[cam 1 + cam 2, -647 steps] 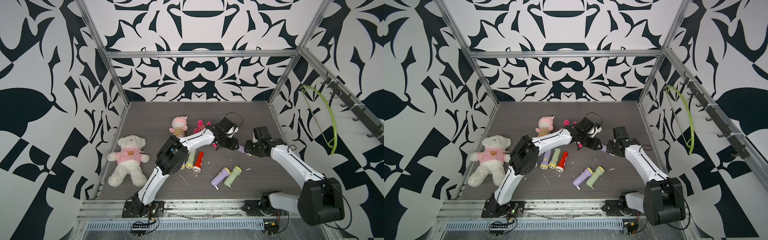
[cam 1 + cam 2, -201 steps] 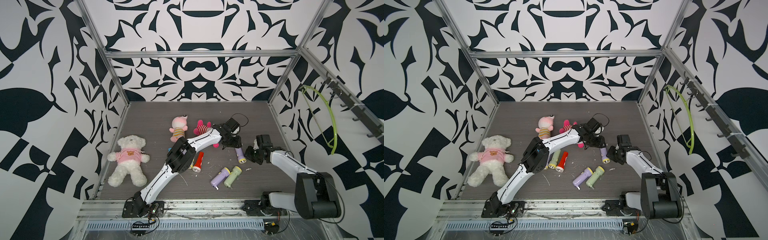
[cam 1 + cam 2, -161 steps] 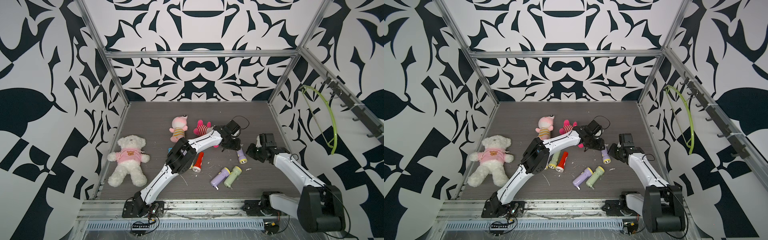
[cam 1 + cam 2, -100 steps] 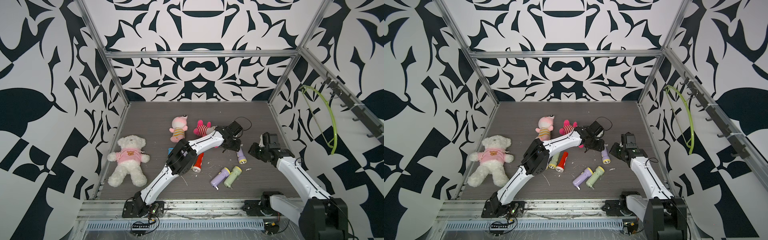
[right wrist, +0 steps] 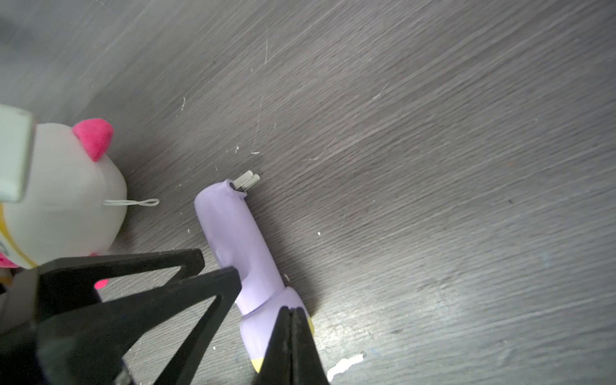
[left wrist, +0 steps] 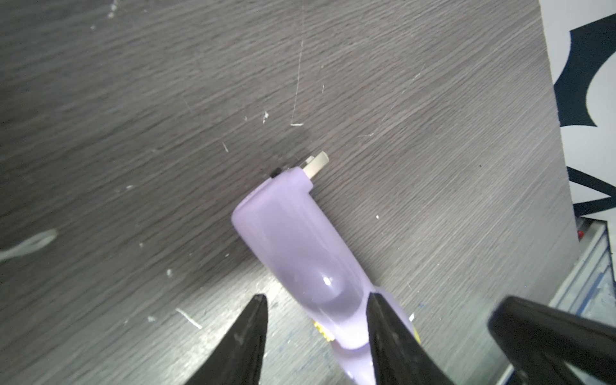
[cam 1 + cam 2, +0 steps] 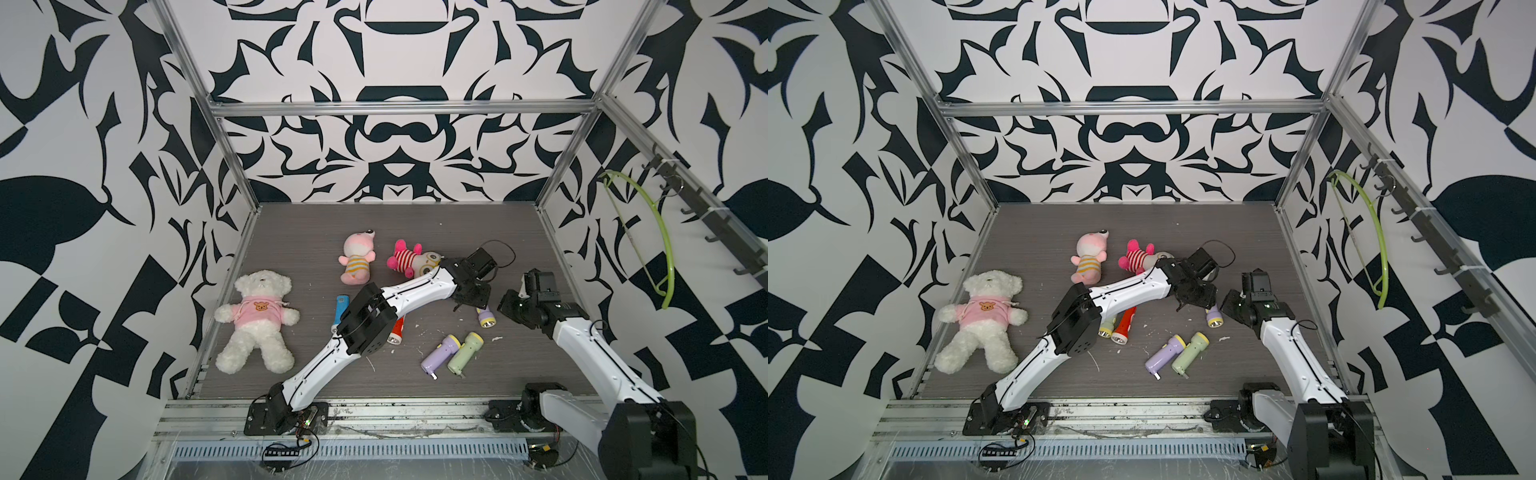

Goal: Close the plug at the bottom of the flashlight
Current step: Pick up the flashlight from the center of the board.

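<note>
Flashlight lies on the table, plug sticking out.

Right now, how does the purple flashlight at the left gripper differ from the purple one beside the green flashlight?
The gripper-side purple flashlight is straddled by the open left gripper; the paired purple flashlight lies untouched beside the green flashlight. The gripper-side one points its yellow head toward the front rail; the paired one, its plug end. Both lie flat, prongs out.

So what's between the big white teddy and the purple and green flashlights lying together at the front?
The robot's left arm crosses that stretch in both top views; a red flashlight peeks out beside its elbow.
</note>
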Controlling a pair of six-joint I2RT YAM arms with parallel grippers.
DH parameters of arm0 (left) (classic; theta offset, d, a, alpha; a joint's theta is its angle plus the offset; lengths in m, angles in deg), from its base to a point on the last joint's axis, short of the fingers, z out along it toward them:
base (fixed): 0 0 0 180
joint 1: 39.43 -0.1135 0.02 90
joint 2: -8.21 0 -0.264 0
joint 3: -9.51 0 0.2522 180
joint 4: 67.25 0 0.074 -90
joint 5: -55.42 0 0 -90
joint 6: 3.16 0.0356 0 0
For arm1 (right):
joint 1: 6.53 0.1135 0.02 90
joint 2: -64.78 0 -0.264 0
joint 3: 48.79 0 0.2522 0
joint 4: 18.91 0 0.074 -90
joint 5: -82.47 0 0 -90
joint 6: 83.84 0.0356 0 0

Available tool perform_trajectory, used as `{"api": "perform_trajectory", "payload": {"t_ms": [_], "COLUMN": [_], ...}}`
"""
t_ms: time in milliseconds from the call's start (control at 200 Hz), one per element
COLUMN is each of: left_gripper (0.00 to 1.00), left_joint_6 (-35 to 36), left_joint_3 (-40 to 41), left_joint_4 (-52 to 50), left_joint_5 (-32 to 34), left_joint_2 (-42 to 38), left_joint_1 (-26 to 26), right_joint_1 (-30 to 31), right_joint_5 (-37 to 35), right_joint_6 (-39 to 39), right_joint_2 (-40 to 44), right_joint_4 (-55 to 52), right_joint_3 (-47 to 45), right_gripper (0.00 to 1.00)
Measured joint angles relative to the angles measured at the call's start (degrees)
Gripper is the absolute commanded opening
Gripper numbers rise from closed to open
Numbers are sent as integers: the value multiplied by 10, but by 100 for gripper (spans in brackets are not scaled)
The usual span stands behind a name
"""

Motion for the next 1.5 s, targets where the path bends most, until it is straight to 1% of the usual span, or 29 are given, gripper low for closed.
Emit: {"api": "perform_trajectory", "payload": {"t_ms": [80, 215, 360, 640, 860, 970, 1105, 1150, 1205, 1325, 1360, 1435, 1495], "left_gripper": [53, 53, 53, 52, 53, 44, 29, 26, 21, 10, 8, 0, 0], "left_joint_6": [-10, -21, -30, -37, 0, 21, 36, 38, 40, 54, 60, 77, 96], "left_joint_3": [-6, -43, -83, -92, -96, -98, -100, -99, -89, -24, -2, 45, 87], "left_joint_4": [3, 0, -4, -7, -41, -52, -64, -63, -57, -24, -16, -3, 10], "left_joint_5": [0, 3, 10, 31, 78, 97, 108, 110, 110, 112, 114, 118, 119], "left_joint_2": [10, 36, 65, 74, 76, 76, 76, 75, 70, 35, 21, -6, -35], "left_joint_1": [0, 1, 2, 4, 4, 4, 4, 4, 4, 4, 4, 3, 3], "right_joint_1": [0, 0, -1, -2, -4, -4, -5, -5, -5, -5, -5, -5, -5], "right_joint_5": [-10, -28, -42, -51, -54, -54, -54, -54, -54, -53, -53, -51, -49], "right_joint_6": [1, 1, 1, 1, 1, 1, 1, 1, 1, 2, 2, 2, 2], "right_joint_2": [27, 70, 95, 94, 94, 95, 96, 96, 96, 96, 96, 96, 96], "right_joint_4": [-1, -5, -16, -27, -28, -29, -29, -29, -29, -33, -34, -36, -39], "right_joint_3": [-4, -5, -5, -6, -7, -7, -7, -7, -7, -7, -7, -7, -6], "right_gripper": [9, 9, 10, 10, 10, 10, 10, 10, 10, 10, 11, 13, 17]}}
